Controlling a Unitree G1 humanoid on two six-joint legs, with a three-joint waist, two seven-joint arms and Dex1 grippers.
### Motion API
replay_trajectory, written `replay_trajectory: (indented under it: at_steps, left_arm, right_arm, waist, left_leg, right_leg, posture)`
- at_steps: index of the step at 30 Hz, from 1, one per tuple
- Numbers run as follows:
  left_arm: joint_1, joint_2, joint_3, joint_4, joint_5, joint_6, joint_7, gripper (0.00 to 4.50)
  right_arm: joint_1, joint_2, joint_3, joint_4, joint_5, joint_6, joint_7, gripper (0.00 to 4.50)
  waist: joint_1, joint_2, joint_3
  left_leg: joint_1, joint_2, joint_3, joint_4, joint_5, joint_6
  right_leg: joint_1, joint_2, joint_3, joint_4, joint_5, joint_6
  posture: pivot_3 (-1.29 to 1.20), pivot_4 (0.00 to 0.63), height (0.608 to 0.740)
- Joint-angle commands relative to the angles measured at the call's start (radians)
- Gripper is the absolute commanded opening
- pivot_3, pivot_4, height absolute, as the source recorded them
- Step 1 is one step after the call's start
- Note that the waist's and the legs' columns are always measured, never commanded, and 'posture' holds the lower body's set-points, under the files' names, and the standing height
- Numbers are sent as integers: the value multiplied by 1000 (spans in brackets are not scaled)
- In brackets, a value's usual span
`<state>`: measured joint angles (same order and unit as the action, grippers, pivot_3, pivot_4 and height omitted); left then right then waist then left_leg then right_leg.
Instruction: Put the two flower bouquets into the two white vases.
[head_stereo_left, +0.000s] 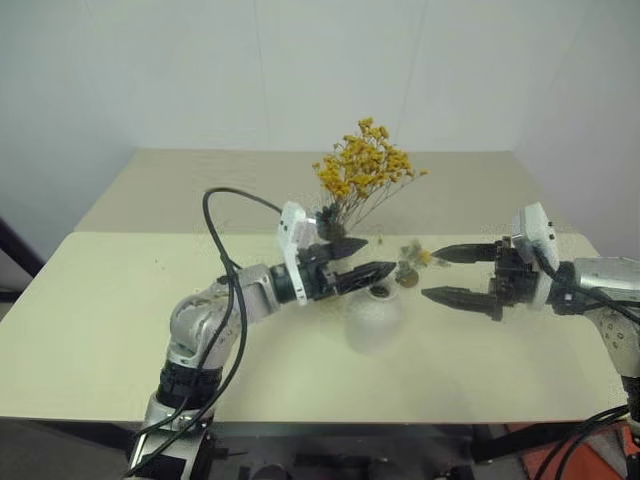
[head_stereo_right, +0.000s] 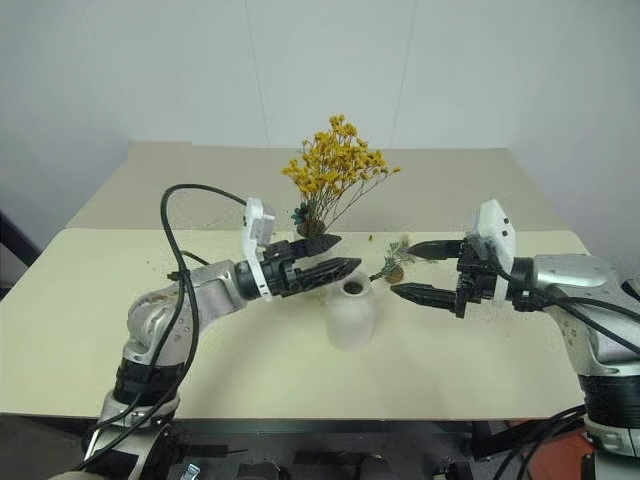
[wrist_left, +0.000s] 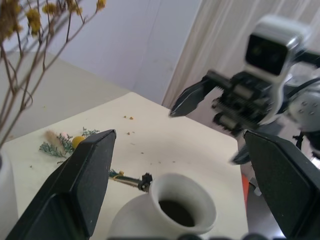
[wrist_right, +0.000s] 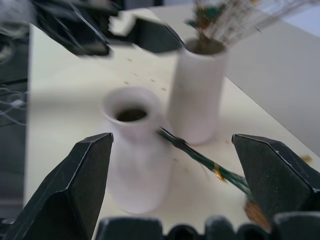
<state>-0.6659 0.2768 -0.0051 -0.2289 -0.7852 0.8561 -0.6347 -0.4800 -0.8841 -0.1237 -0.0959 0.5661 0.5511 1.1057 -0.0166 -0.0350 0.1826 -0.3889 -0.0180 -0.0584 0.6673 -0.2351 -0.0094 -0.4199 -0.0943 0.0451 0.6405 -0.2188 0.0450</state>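
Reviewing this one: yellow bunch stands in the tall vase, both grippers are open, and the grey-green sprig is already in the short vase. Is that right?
Not quite. The grey-green sprig is not in the short vase: the left wrist view shows it lying on the table beside it, the vase's mouth empty. The rest holds: the yellow bunch stands in the tall vase, and the left gripper and right gripper are open.

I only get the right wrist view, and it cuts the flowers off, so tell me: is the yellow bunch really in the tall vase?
Observer: Yes. The yellow bunch stands in the tall vase, its heads fanning out above it.
Operator: Where is the green sprig's head?
Observer: The green sprig lies flat on the table, head away from the short vase, stem end by its neck.
Operator: And the left gripper?
Observer: The left gripper hovers over the short vase, jaws open and empty.
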Motion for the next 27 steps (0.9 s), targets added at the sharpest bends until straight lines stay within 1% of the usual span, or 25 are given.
replay_trajectory:
  at_steps: [1,2,3,5,6,9,12,14,18,20,22,27]
  left_arm:
    - [-59,87,49,-55,-79,96,-27,4465]
    - [-69,112,54,-59,-95,116,-36,4465]
    - [-81,140,58,-61,-109,140,-43,4465]
    - [-106,199,54,-63,-117,165,-72,4465]
    - [-121,222,56,-56,-121,179,-82,4465]
    - [-167,258,56,-28,-127,215,-84,4465]
    - [-174,263,51,-36,-127,210,-89,4465]
    - [-164,261,49,-54,-129,212,-76,4465]
    - [-131,256,61,-84,-138,214,-54,4465]
    - [-121,254,66,-94,-140,215,-39,4465]
    - [-111,254,76,-107,-151,217,-28,4465]
    - [-92,267,92,-128,-160,223,-2,4465]
  right_arm:
    - [-66,7,11,47,-61,104,-142,4500]
    - [-82,9,16,52,-69,136,-171,4500]
    - [-114,12,31,52,-82,208,-223,4500]
    - [-188,17,56,68,-84,363,-289,4500]
    - [-252,29,67,99,-75,490,-325,4500]
    - [-423,68,124,206,-83,735,-380,4500]
    - [-588,135,161,397,-100,908,-412,4500]
    - [-652,161,192,494,-110,942,-406,4500]
    - [-729,212,276,684,-167,910,-396,4500]
    - [-759,241,287,793,-201,858,-398,4500]
    - [-795,273,267,905,-221,809,-399,4500]
    - [-870,348,254,1081,-260,745,-379,4500]
  waist:
    - [-6,0,0]
    - [-8,0,0]
    - [-9,0,0]
    - [-10,0,0]
    - [-14,0,0]
    - [-16,1,0]
    - [-21,1,0]
    - [-22,1,0]
    - [-22,1,0]
    - [-23,1,0]
    - [-25,1,0]
    - [-31,1,0]
  left_leg:
    - [0,0,0,0,0,0]
    - [0,0,0,0,0,0]
    - [-1,0,0,0,0,0]
    - [-1,0,0,0,0,0]
    - [-1,0,0,0,0,0]
    - [-1,0,0,0,0,0]
    - [-1,0,0,-1,0,0]
    - [-2,0,0,-1,0,0]
    - [-3,0,0,-2,0,0]
    - [-5,0,0,-2,0,0]
    - [-5,0,0,-2,0,0]
    - [-5,0,0,-2,0,0]
  right_leg:
    - [0,0,0,0,0,0]
    - [-1,0,1,1,0,0]
    - [-1,0,1,1,0,0]
    - [-2,0,1,0,0,0]
    - [-2,0,1,0,0,0]
    - [-2,0,1,0,0,0]
    - [-1,0,0,0,0,0]
    - [-2,0,0,-1,0,-1]
    - [-3,0,0,-3,0,0]
    - [-4,0,0,-4,0,0]
    - [-5,0,0,-4,0,0]
    - [-5,0,0,-3,0,-1]
  posture:
    - [0,150,740]
    - [0,150,740]
    - [0,150,740]
    - [0,150,740]
    - [0,150,740]
    - [0,150,740]
    - [0,150,740]
    - [0,150,740]
    - [0,150,740]
    - [0,150,740]
    - [0,150,740]
    - [0,150,740]
